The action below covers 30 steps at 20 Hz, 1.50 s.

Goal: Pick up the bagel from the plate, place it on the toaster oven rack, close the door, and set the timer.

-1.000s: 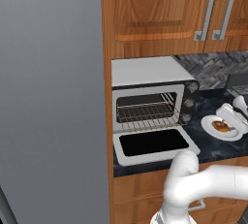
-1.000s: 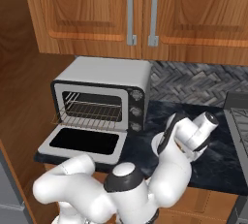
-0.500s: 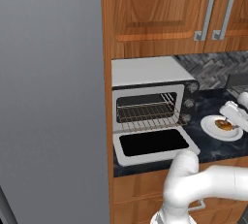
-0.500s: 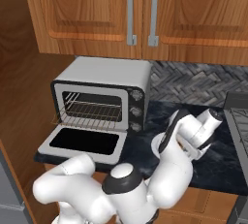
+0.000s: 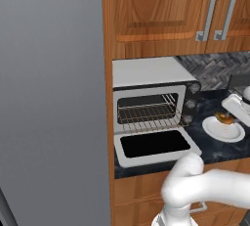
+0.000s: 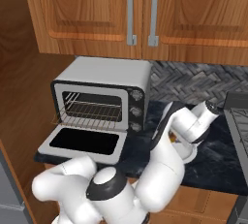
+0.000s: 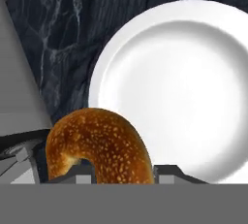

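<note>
gripped the bagel [image 7: 99,145] between closed fingers [image 7: 167,173], lifted clear above the plate [image 7: 193,72] on the dark surface [image 7: 58,29]. left the toaster oven [image 6: 99,97] door [image 6: 85,143] dropped open and the rack [image 6: 92,111] exposed, presumably ready to receive it.

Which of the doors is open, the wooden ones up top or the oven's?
The toaster oven's door is open: it hangs flat in front, showing the rack. The two wooden cupboard doors above are shut.
</note>
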{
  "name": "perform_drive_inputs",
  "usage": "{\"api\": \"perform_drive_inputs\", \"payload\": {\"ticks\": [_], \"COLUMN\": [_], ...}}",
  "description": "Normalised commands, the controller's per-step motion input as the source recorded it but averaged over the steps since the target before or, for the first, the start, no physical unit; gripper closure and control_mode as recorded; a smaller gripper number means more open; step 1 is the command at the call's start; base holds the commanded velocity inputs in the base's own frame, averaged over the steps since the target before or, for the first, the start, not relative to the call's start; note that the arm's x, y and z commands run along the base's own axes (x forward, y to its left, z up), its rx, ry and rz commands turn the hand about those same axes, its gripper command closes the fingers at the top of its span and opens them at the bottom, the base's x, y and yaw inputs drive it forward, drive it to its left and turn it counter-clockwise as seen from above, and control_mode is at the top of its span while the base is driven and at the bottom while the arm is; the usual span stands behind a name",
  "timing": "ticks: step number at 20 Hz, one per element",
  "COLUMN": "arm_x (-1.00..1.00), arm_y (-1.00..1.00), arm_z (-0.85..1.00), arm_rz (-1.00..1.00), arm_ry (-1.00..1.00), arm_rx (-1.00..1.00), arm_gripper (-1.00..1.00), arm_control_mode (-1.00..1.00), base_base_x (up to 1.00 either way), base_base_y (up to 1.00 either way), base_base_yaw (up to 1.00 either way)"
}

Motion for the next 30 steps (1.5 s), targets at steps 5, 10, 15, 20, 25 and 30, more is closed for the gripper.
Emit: {"api": "perform_drive_inputs", "payload": {"ticks": [5, 10, 15, 20, 25, 30], "arm_x": [-0.07, -0.02, 0.00, 0.00, 0.00, 0.00], "arm_y": [0.62, 0.59, 0.68, 0.71, 0.68, 0.62], "arm_z": [0.70, 0.58, 0.22, 0.07, 0.09, 0.01], "arm_rz": [0.00, 0.00, 0.00, 0.00, 0.00, 0.00], "arm_ry": [-0.14, -0.09, -0.03, 0.00, 0.00, 0.00], "arm_rx": [0.00, 0.00, 0.00, 0.00, 0.00, 0.00], "arm_gripper": [1.00, 1.00, 1.00, 1.00, 1.00, 1.00], "arm_control_mode": [-1.00, -1.00, -1.00, -1.00, -1.00, -1.00], "base_base_x": [0.00, 0.00, 0.00, 0.00, 0.00, 0.00], "base_base_y": [0.00, 0.00, 0.00, 0.00, 0.00, 0.00], "base_base_yaw": [0.00, 0.00, 0.00, 0.00, 0.00, 0.00]}}
